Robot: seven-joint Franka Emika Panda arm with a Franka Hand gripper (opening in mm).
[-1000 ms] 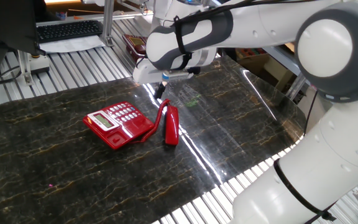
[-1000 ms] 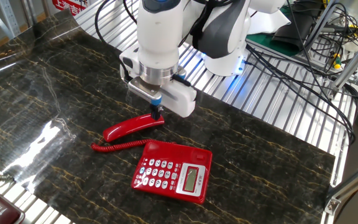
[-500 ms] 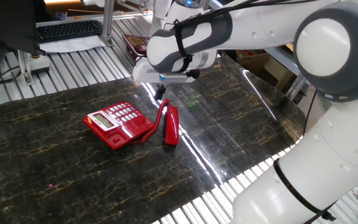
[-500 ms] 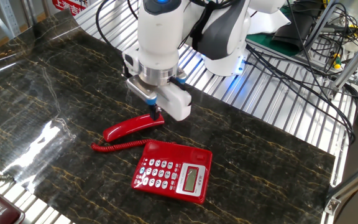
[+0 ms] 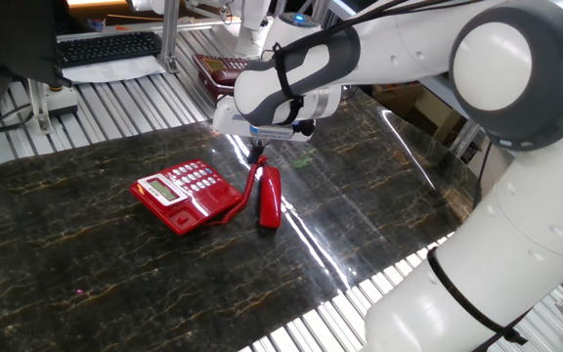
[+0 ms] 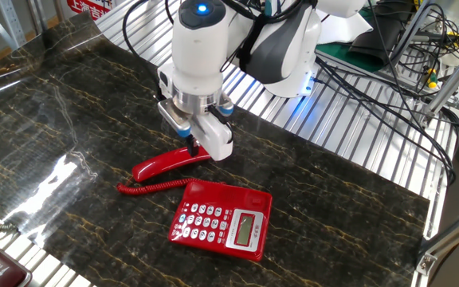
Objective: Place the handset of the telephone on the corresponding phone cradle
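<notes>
Some text is legible on the red sign in one view.

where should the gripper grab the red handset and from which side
Grip the handset from straight above, on its narrow middle shaft, jaws spanning its width. It lies flat on the table, apart from the telephone, so both long sides are free. The gripper hangs over one end.

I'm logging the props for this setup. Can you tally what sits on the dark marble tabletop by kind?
Red telephone base: 1
Red handset, lying off the phone cradle: 1
Red coiled cord joining them: 1
Total: 3

The claw is above one end of the handset; it does not grip it.
</notes>
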